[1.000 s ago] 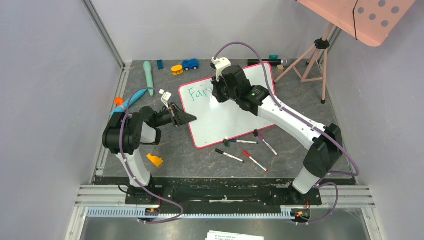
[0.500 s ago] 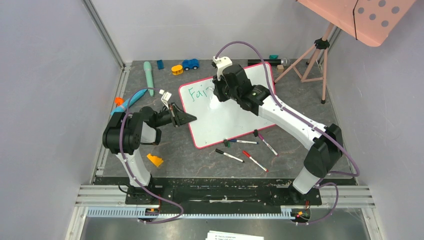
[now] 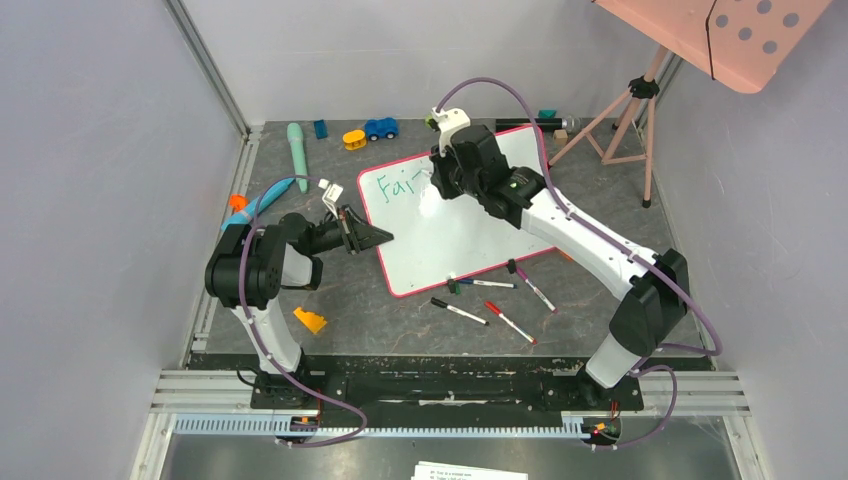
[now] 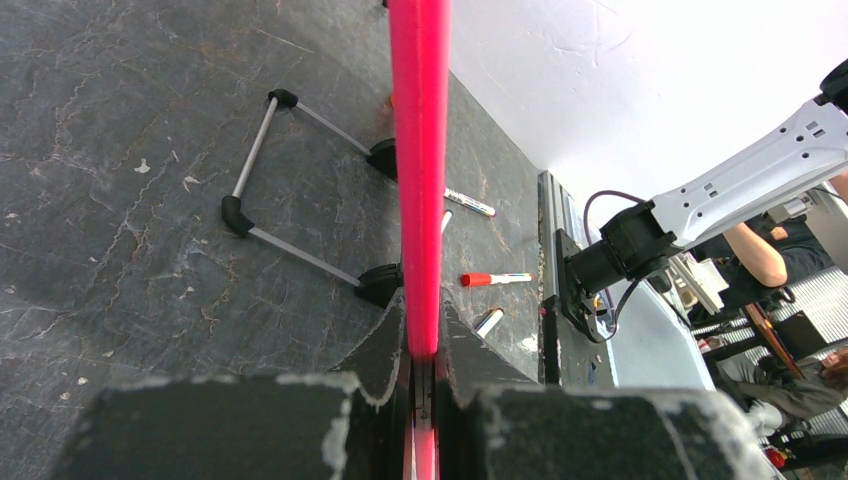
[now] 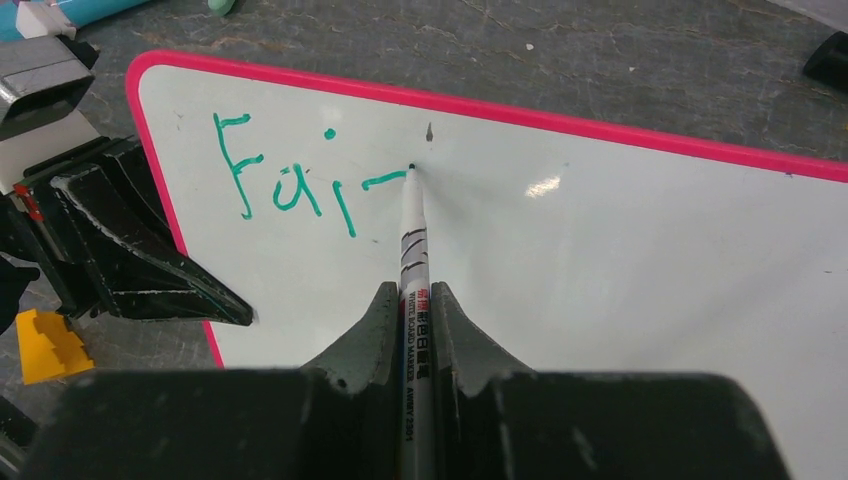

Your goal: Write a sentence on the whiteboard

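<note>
Currently, pink-rimmed glossy whiteboard (image 5: 620, 280) edge is clamped by left end effector (image 4: 421, 365); white marker (image 5: 413, 245) is gripped by right end effector (image 5: 412, 298), tip at green "Fai" lettering (image 5: 285, 190).

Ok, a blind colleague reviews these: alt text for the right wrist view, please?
The right gripper holds a marker with its tip on a pink-rimmed whiteboard, at the end of a green dash after the letters "Fai". The left gripper clamps the board's left edge.
</note>
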Robot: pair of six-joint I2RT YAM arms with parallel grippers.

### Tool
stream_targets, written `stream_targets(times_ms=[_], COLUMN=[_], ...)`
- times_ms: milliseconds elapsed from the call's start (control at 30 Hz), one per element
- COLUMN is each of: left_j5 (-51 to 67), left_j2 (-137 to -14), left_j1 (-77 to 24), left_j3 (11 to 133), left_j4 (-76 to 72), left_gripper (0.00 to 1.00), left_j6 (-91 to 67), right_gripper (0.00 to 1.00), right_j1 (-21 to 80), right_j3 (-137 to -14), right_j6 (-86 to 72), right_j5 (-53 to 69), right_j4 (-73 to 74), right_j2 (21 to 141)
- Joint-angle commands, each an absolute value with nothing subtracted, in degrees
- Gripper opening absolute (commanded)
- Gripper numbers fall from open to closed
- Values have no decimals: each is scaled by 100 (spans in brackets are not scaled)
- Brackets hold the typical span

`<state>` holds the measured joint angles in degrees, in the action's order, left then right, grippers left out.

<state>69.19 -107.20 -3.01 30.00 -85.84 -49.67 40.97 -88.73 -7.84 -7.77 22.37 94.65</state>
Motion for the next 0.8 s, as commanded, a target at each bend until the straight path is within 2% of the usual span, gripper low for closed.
stream_targets(times_ms=[0, 400, 767], left_j5=[7515, 7515, 7523], left_j2=[-10630, -10635, -10636], left_j1=[-422, -429, -423], left_j3=[2945, 2953, 2957], left_j4=[-8921, -8921, -8921], left_gripper=[2, 2, 2], left_j6=[-4632, -4632, -4633], right_gripper=[0, 0, 0], right_j1=[4074, 4070, 4065], right_j3=[-9231, -9562, -9355], right_j6=[-738, -747, -742], right_j5=[-666, -484, -614], right_j4=[2090, 2153, 2151], right_j2=[9323, 9626, 9712])
